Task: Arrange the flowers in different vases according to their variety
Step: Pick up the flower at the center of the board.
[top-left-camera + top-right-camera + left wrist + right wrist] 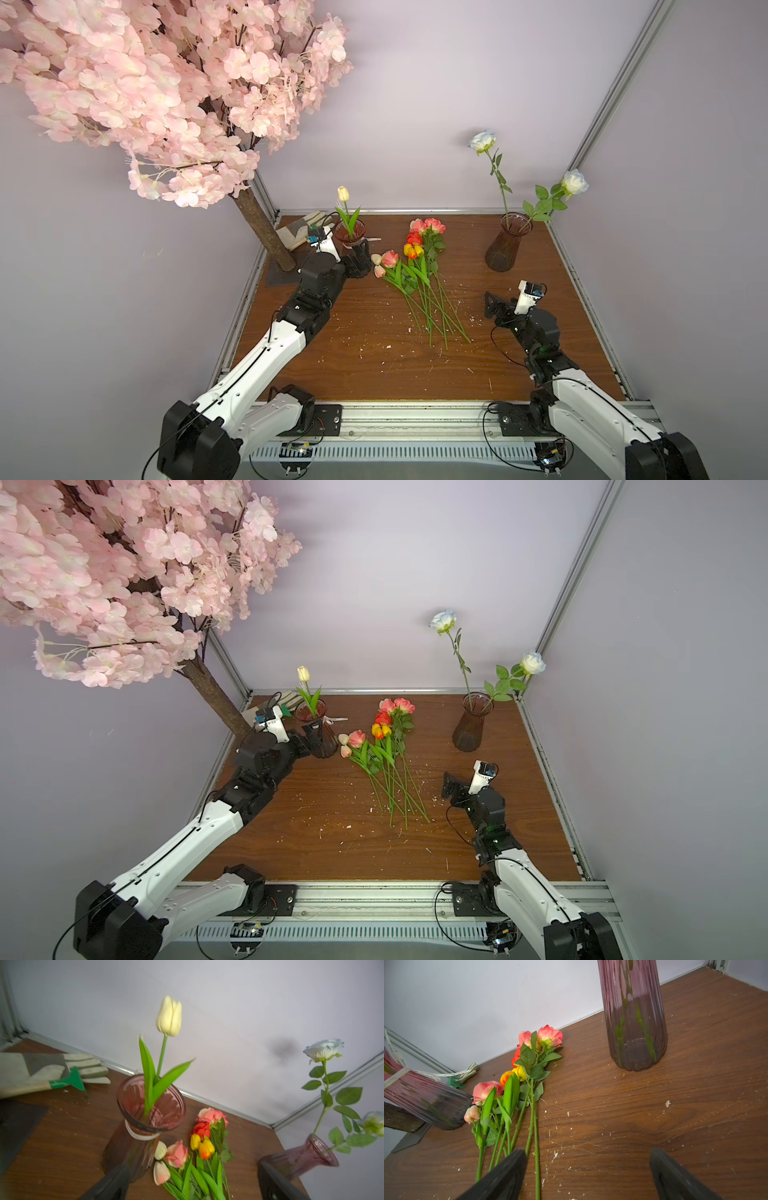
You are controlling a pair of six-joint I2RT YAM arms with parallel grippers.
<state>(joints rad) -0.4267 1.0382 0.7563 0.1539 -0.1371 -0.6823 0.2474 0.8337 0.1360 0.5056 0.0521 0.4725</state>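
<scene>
A ribboned vase (350, 232) (149, 1105) stands at the back left of the wooden table (374, 365) with one cream tulip (343, 193) (169, 1016) upright in it. My left gripper (359, 262) (193, 1166) sits open just in front of this vase, holding nothing. Loose pink and red roses with yellow-orange tulips lie in a pile (415, 270) (386, 746) (512, 1088) mid-table. The plain vase (505, 245) (633, 1022) at the back right holds two white roses (483, 141). My right gripper (492, 303) (587, 1153) hangs open and empty, right of the stems.
A big pink blossom tree (166, 95) fills the back left corner, its trunk (266, 232) on a dark mat (282, 276). A work glove (52, 1068) and a green hand rake (72, 1081) lie behind the ribboned vase. Metal rails edge the table; white crumbs litter it.
</scene>
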